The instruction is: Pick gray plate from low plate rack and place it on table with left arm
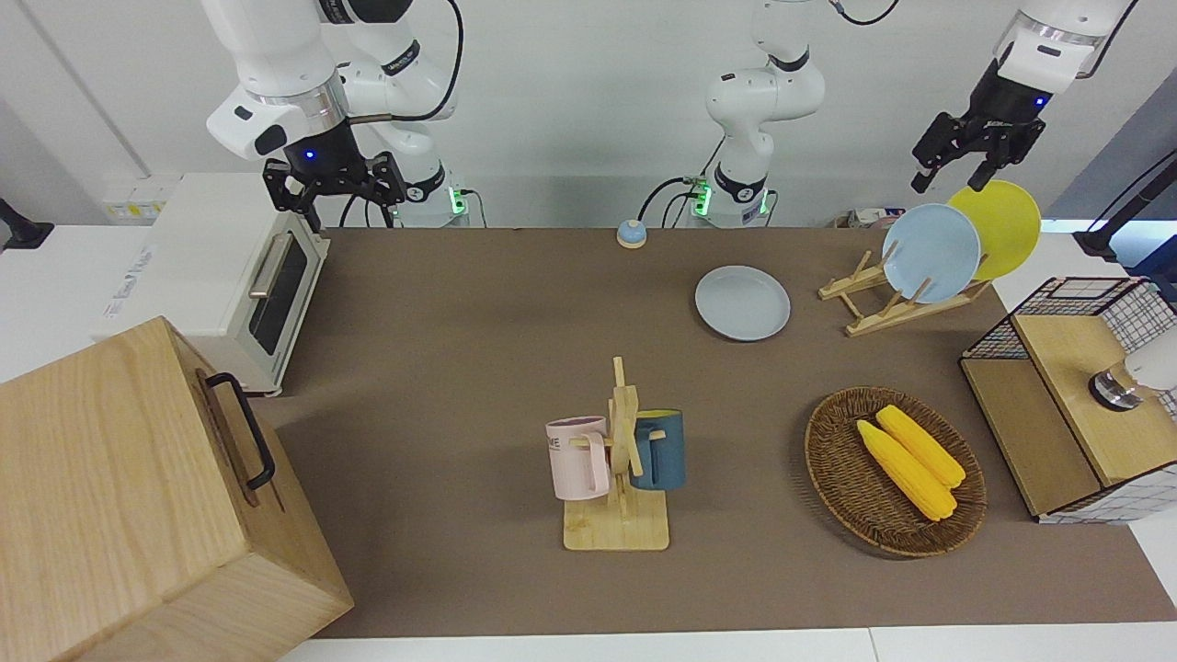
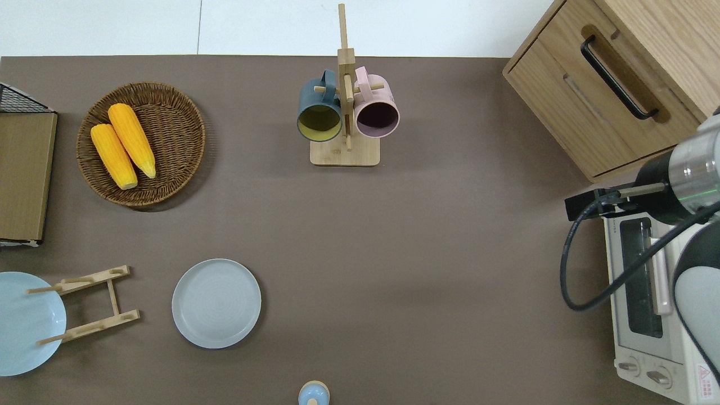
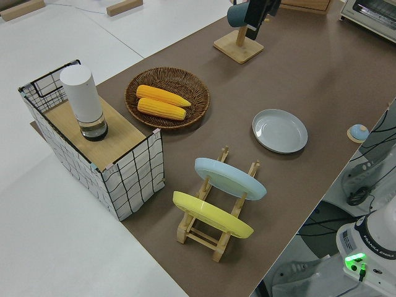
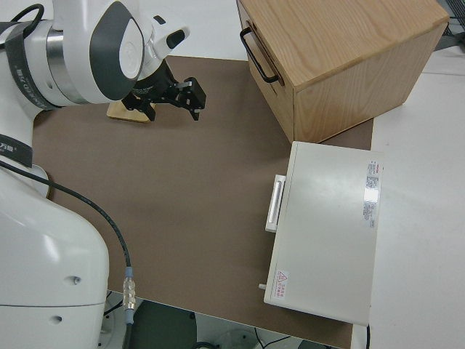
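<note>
Brown counter (image 1: 460, 368) carries the gray plate (image 1: 742, 302) lying flat beside the low plate rack (image 1: 883, 299), toward the right arm's end from it, so we judge the placing done; the left gripper (image 1: 973, 153), fingers apart and empty, should simply clear upward without clipping the racked plates. We count three plates, one gray, one light blue (image 1: 931, 253), one yellow (image 1: 1004, 225), plus two corn cobs (image 1: 910, 460) and two mugs (image 1: 616, 452); the right arm is parked.

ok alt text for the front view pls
A gray plate lies flat on the brown table beside a low plate rack holding a light blue plate and a yellow plate. The left gripper hangs open above the rack, holding nothing; the right arm is parked.
</note>
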`<state>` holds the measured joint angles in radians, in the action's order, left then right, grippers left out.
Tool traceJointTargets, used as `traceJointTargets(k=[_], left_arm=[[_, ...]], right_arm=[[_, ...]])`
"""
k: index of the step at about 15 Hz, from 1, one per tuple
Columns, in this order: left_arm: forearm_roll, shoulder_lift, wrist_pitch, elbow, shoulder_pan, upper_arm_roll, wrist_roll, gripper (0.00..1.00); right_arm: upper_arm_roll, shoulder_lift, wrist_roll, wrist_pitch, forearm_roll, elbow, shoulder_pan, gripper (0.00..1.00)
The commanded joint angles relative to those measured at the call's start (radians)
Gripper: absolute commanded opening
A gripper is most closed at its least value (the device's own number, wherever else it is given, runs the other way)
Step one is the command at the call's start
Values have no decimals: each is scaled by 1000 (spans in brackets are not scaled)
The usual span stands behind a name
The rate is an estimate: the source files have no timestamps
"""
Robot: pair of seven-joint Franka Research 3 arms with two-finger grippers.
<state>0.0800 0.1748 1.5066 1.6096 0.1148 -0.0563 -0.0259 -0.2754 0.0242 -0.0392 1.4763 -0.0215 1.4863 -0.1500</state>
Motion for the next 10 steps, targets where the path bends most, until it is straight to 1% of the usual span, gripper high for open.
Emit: traceJointTargets(k=[1, 3, 4, 5, 7, 9, 10], left_arm=[[-51, 5, -46, -16, -13, 12, 40, 1000], [-51, 11, -68, -8, -18, 21, 76, 998], [-51, 9, -68, -5, -36, 23, 78, 991], [-51, 9, -68, -4, -70, 12, 77, 991], [-51, 8, -66, 4, -112, -3, 78, 991], [-51, 0, -48, 18, -185, -39, 72, 991], [-51, -5, -36, 22, -219, -69, 69, 989]], right_arm=[[-18, -3, -13, -14, -2, -9, -19, 983], [-18, -3, -13, -14, -2, -9, -19, 983], [-18, -1, -13, -14, -2, -9, -19, 983], [-18, -1, -13, -14, -2, -9, -19, 983], [-18, -3, -13, -14, -2, -9, -19, 983], [-18, -3, -13, -14, -2, -9, -19, 983], [-18, -3, -13, -14, -2, -9, -19, 983]])
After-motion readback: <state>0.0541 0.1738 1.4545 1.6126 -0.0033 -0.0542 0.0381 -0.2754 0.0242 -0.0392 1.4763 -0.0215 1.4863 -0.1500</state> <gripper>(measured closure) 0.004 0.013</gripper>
